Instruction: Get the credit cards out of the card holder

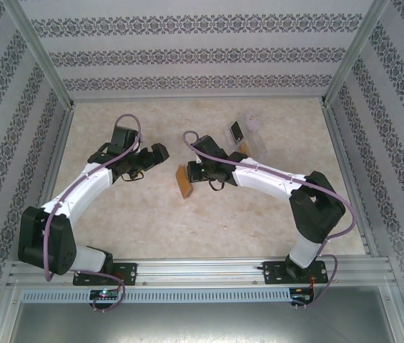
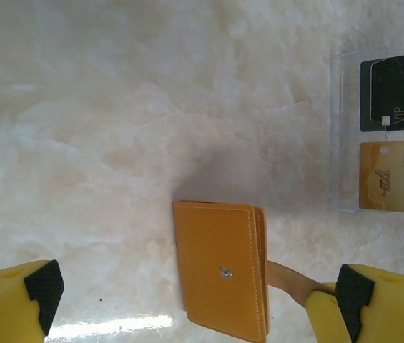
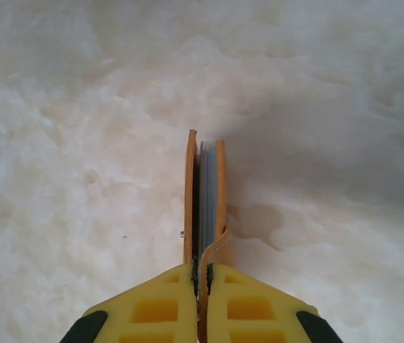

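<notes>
The step in hand is judged to be the opening of the holder, with no card yet being drawn from it. Below both pincers a pale marbled table (image 1: 209, 229) is spread. A clear plastic tray (image 2: 334, 128) is set well beyond the left pincer (image 2: 198, 293), off to the right in its wrist view, apart from everything else. The flat orange rectangular card holder (image 2: 219, 279) is seen between the widely spread fingers of the left pincer, untouched by either pad, its covers folded together. It is held on edge just ahead of the right pincer (image 3: 202, 275); whether its lower edge rests on the table cannot be told.

In the tray a dark rectangular card (image 2: 387, 93) and a yellow-orange card (image 2: 385, 175) are laid side by side, but no part of the task is judged done. Greyish pockets (image 3: 206, 200) are glimpsed between the two covers, directly in front of the right pincer; any cards inside them are hidden. The small orange tab (image 2: 287, 280) is pinched between the pressed-together jaws of the right pincer.

Next, the holder is to be let fall open from the right pincer while the tab is kept held, so that the pockets are exposed. Nothing is set in the way.
</notes>
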`<state>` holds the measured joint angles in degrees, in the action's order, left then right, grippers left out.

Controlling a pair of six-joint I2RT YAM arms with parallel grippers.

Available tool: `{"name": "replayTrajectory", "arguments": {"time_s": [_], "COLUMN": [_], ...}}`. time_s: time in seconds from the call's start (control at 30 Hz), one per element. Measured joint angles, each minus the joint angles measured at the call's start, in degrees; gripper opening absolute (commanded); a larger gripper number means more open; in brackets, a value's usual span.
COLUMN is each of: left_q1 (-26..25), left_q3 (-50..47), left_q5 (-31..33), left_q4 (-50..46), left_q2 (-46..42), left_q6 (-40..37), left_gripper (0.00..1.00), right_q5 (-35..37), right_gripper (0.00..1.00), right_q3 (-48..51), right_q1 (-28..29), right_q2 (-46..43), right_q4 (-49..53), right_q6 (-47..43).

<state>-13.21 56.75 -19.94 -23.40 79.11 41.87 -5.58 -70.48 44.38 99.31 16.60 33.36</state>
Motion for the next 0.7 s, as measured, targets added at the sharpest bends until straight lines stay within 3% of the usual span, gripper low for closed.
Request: {"name": "replayTrajectory", "arguments": {"time_s": [0.4,0.7], "left_q1": [1.8,1.8], "left_q3": [-0.3,-1.3], "left_q5": [-3.8,-8.4], "left_q4": [-0.1,5.0], "left_q2": [0.0,4.6], "left_q6": [4.4,6.7], "left_gripper": [0.99,1.00], "right_q5": [0.2,3.9], "right_gripper": [0.08,0.08], "right_q3": [-3.2,-0.5], "right_q1": [4.6,3.3], "right_q2": [2.3,0.9], "right_q4": [-2.5,-1.7], "right_q6": [2.6,4.9]}}
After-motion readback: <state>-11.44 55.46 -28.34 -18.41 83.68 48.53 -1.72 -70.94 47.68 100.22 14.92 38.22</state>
